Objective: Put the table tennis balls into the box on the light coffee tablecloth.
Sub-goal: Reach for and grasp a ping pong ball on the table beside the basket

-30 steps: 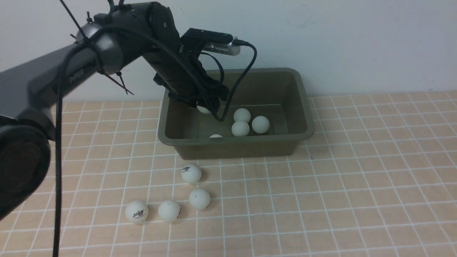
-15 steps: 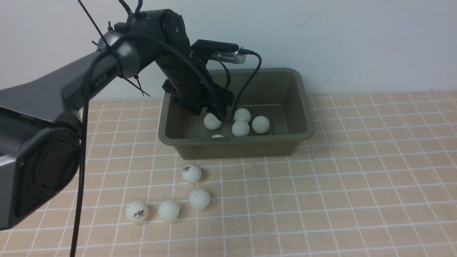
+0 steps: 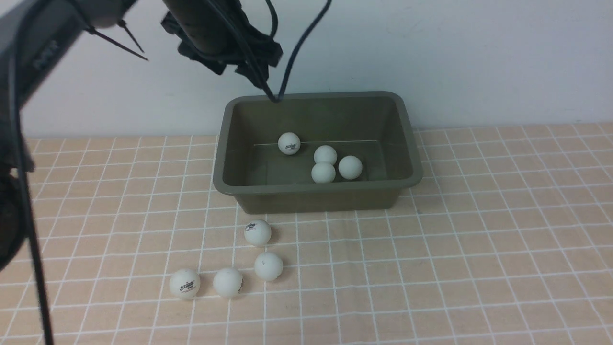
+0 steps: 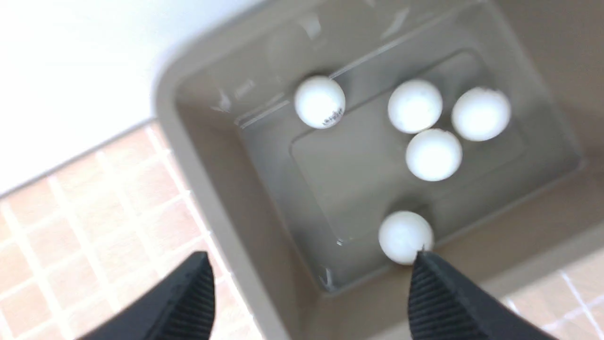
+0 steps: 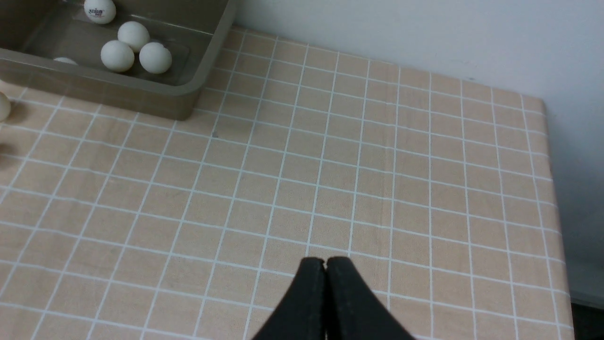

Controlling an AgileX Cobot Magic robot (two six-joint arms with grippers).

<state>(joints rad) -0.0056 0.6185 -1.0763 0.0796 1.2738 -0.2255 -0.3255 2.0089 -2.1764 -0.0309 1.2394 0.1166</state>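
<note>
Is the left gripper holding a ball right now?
No, the left gripper hangs wide open above the box, with nothing in it.

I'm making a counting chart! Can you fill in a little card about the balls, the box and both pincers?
box: olive-green tub standing on the checked tablecloth
balls in box: five, all white
balls on cloth: four, in front of the box
left pincer: open, empty, above the box
right pincer: shut, empty, over bare cloth
</note>
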